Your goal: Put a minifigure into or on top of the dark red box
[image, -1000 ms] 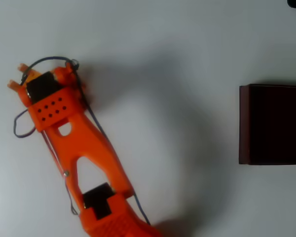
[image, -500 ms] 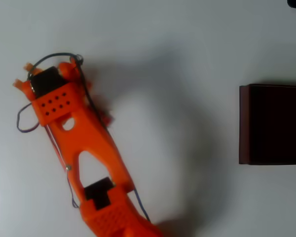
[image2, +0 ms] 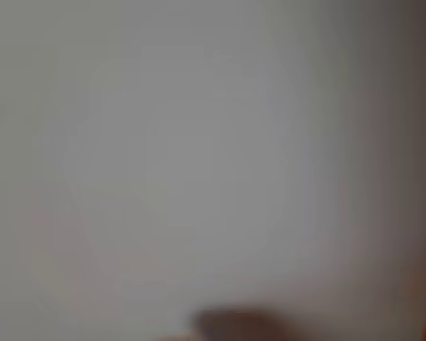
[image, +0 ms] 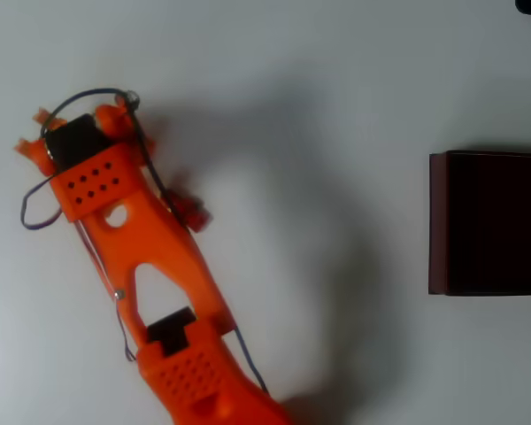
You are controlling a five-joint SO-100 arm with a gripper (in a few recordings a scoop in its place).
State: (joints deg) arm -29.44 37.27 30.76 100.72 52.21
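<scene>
In the overhead view the minifigure (image: pixel 193 212), a tiny bright red lump, lies on the white table against the right side of the orange arm, well behind the gripper. My gripper (image: pixel 32 132) points almost straight down, its two orange tips apart with bare table between them and nothing held. The dark red box (image: pixel 438 221) stands at the right edge, maroon wall facing left, near-black inside, far from both. The wrist view is a blurred grey surface seen very close.
The orange arm (image: pixel 159 257) runs diagonally from the bottom middle to the upper left, with dark cables (image: pixel 35 212) looping beside it. White table (image: pixel 319 106) stretches between the arm and the box.
The arm swung slightly, first toward the right and then back left. The minifigure, hidden under the arm a second ago, now shows beside it.
</scene>
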